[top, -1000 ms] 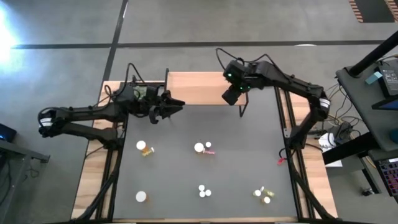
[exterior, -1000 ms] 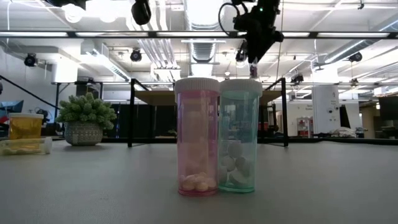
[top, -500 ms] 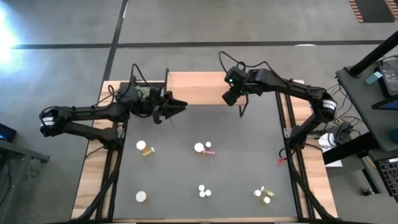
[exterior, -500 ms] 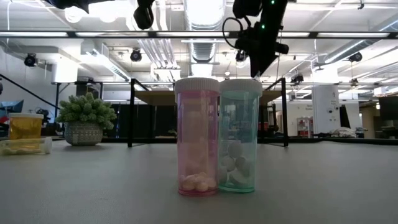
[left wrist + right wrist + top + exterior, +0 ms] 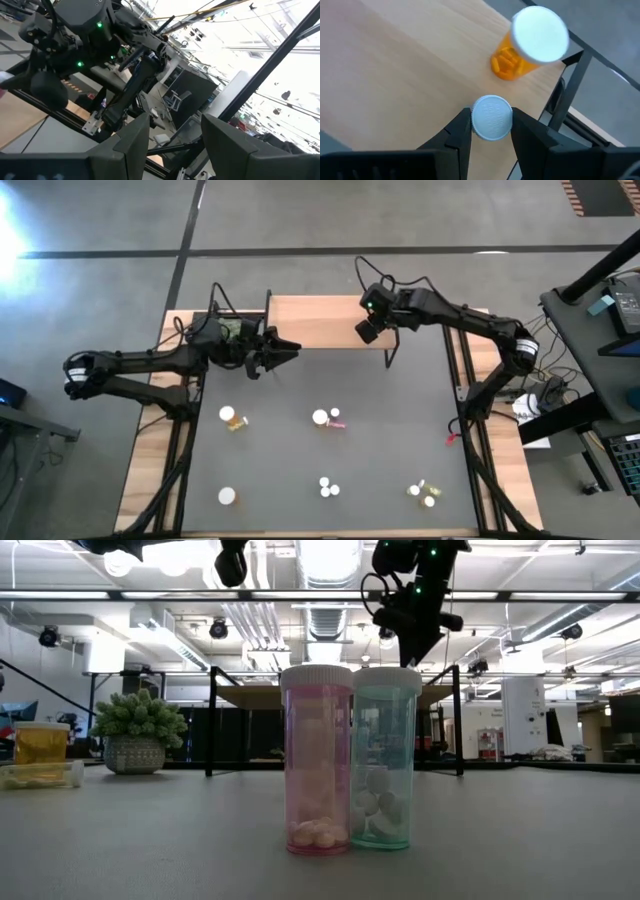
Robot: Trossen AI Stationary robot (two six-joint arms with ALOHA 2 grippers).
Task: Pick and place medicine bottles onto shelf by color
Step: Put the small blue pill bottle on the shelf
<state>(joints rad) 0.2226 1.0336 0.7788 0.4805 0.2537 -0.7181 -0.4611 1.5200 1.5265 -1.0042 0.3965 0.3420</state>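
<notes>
Medicine bottles scattered over the dark mat (image 5: pixel 400 430): one orange-bodied with a white cap (image 5: pixel 230 415) toward the left side, a white-capped one beside a pink one lying down (image 5: pixel 327 418) near the middle, a lone white cap (image 5: pixel 227 496) by the front left corner, a small group of three near the front edge, another small group (image 5: pixel 423 494) toward the front right. Seen level from the table top, a pink bottle (image 5: pixel 318 760) and a pale green bottle (image 5: pixel 385 758) standing upright, side by side and touching. Shelf (image 5: pixel 315 321) of light wood along the far edge of the mat, an orange bottle (image 5: pixel 530 42) already standing near one corner of it. Right gripper (image 5: pixel 491 125) above the shelf, fingers closed on a small white-capped bottle (image 5: pixel 491 117). Left gripper (image 5: pixel 283 348) hovering by the shelf's front left edge, fingers (image 5: pixel 132 145) apart, nothing between them. Spiky green plant (image 5: pixel 137 731) in a pot at the far left.
</notes>
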